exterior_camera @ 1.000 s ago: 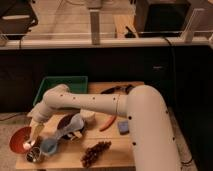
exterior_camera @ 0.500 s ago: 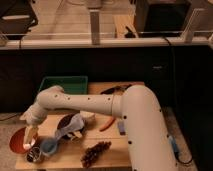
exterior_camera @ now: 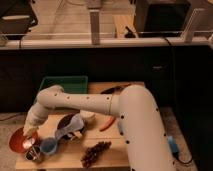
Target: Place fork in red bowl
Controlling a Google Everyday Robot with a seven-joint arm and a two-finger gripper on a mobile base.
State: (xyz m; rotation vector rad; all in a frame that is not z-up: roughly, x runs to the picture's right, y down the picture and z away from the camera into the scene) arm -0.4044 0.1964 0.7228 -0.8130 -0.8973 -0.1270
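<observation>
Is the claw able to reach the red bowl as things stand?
Probably yes: the claw hangs at the right rim of the red bowl, with nothing between them. The metal cup stands close by, but not in the way.

The white arm (exterior_camera: 95, 103) reaches from its thick base segment (exterior_camera: 142, 130) at the right across to the left, bends at a rounded elbow (exterior_camera: 51, 96) and turns downward. The pincer (exterior_camera: 31, 132) hangs at its end, low at the left side.
</observation>
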